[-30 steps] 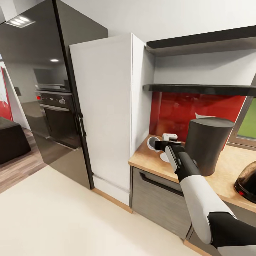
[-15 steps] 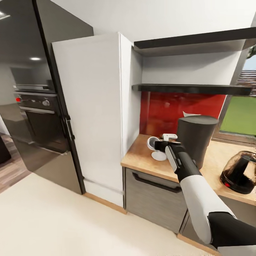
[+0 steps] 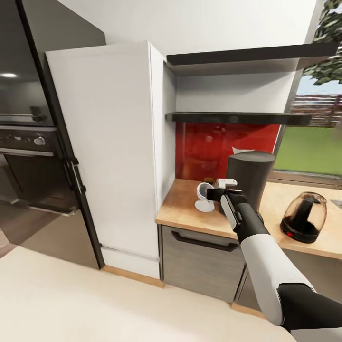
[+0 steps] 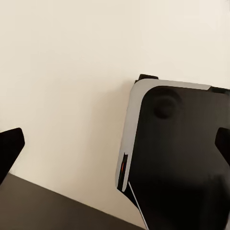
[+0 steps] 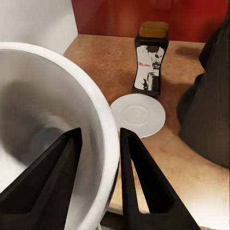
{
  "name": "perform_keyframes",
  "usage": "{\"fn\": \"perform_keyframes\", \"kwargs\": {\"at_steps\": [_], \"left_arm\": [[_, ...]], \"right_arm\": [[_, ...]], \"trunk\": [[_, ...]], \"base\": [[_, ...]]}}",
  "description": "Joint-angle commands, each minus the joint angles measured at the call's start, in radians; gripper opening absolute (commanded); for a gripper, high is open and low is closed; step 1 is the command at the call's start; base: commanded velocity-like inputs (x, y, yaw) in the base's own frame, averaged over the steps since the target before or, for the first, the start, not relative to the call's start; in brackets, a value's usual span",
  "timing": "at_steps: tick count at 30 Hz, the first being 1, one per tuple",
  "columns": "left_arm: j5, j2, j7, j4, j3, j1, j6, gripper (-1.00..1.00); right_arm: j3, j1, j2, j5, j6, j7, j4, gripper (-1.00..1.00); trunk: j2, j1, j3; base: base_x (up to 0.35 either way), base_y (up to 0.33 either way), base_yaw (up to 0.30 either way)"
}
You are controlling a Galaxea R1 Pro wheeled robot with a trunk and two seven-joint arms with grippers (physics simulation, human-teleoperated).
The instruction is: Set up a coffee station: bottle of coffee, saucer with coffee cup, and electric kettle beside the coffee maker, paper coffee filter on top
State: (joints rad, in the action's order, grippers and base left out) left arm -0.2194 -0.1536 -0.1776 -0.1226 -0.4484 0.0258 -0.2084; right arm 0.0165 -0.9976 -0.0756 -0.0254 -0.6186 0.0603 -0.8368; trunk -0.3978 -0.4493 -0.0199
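We are on the cup-and-saucer step. Our right gripper (image 5: 98, 177) holds the coffee cup (image 5: 45, 134), its two dark fingers pinching the cup's white rim, one inside the bowl and one outside. In the head view the cup (image 3: 204, 191) hangs above the kitchen countertop (image 3: 183, 209), just beside the coffee maker (image 3: 249, 178), on the side toward the tall white cabinet (image 3: 109, 152).

The saucer (image 5: 138, 114) lies flat on the worktop beside the coffee maker's base, and the bottle of coffee (image 5: 151, 57) stands just behind it, already down from the kitchen shelf (image 3: 228, 117). A white corner of the paper coffee filter (image 3: 238, 150) shows at the coffee maker's lid, and the electric kettle (image 3: 304, 217) sits on the far side of the coffee maker, near it.

Next, we judge, the cup must be carried over the saucer's middle, turned mouth-up, lowered until it rests, and only then released. Of the left gripper (image 4: 115, 153) we see two dark fingertips well apart, so its jaws are spread and hold nothing.
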Motion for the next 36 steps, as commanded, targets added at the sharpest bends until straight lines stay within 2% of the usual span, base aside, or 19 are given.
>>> {"fn": "perform_keyframes", "kwargs": {"at_steps": [1, 6, 18, 28, 36], "left_arm": [[-0.009, 0.000, -0.005, -0.002, -0.009, 0.000, -0.002, 1.00], [-0.009, 0.000, -0.004, -0.002, -0.009, 0.000, -0.002, 1.00], [-0.009, 0.000, -0.005, -0.002, -0.009, 0.000, -0.002, 1.00], [-0.009, 0.000, -0.005, -0.002, -0.009, 0.000, -0.002, 1.00], [-0.009, -0.001, -0.004, -0.002, -0.009, 0.001, -0.002, 1.00]], "right_arm": [[0.002, -0.001, -0.001, -0.004, -0.004, 0.003, -0.001, -1.00], [0.002, -0.001, -0.001, -0.004, -0.004, 0.003, -0.001, -1.00], [0.002, -0.001, -0.001, -0.004, -0.003, 0.003, -0.001, -1.00], [0.002, -0.001, -0.001, -0.004, -0.003, 0.003, -0.001, -1.00], [0.002, -0.001, -0.001, -0.004, -0.003, 0.003, -0.001, -1.00]], "trunk": [[-0.002, -0.001, -0.002], [-0.002, -0.001, -0.002], [-0.002, -0.001, -0.002], [-0.002, -0.001, -0.002], [-0.002, -0.001, -0.002]], "base": [[0.000, 0.038, -0.265], [0.000, 0.118, -0.265], [0.000, 0.296, -0.258], [0.018, 0.304, -0.031], [0.150, 0.298, -0.027]]}}
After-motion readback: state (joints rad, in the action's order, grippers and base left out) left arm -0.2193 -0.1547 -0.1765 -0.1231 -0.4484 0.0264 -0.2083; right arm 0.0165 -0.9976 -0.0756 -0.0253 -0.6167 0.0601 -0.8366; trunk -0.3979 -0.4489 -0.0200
